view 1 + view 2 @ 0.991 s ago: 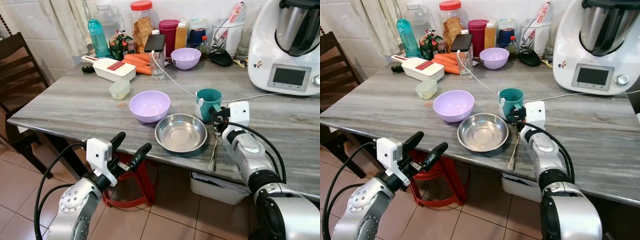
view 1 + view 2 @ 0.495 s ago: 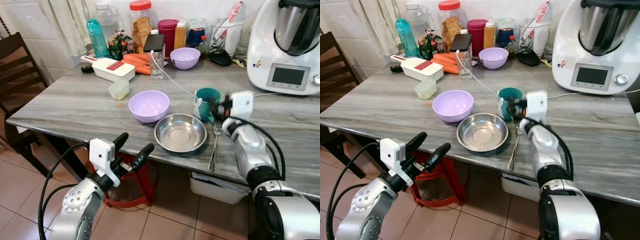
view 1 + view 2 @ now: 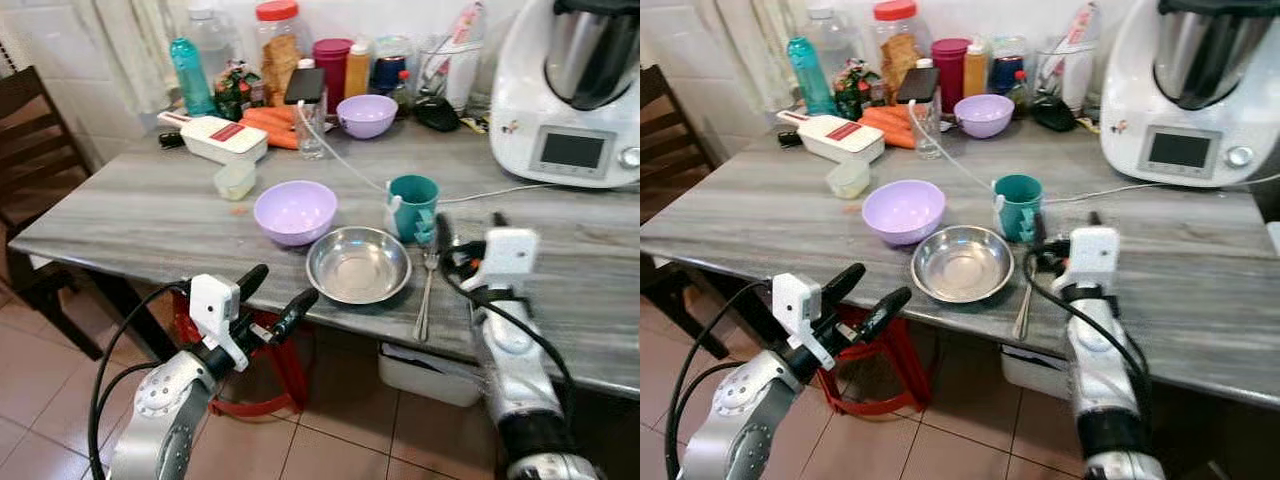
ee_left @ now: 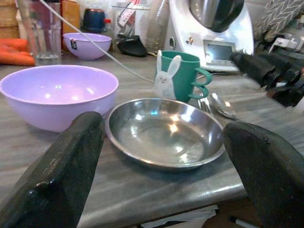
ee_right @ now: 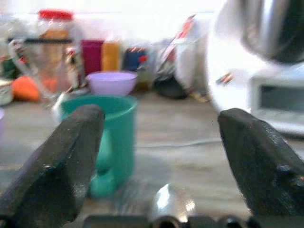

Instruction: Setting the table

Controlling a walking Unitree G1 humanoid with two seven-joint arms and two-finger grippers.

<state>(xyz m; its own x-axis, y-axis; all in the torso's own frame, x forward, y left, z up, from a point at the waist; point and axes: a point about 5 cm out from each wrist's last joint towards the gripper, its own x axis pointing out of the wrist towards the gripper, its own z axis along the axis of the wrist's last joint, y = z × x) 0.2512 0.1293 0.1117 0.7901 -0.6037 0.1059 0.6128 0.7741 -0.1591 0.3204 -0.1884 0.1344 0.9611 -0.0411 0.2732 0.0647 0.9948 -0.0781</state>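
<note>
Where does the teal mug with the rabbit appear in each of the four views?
Left eye view: teal mug at centre right, behind the steel bowl.
Right eye view: mug just right of centre, behind the same bowl.
Left wrist view: mug at upper centre, beyond the bowl.
Right wrist view: mug, blurred, at left of centre.
Shared landmark: the small purple bowl far behind the mug.

A home kitchen: tiled wall, a grey table [image 3: 150, 215] crowded with jars, carrots [image 3: 270, 125] and a food processor [image 3: 575, 90].
</note>
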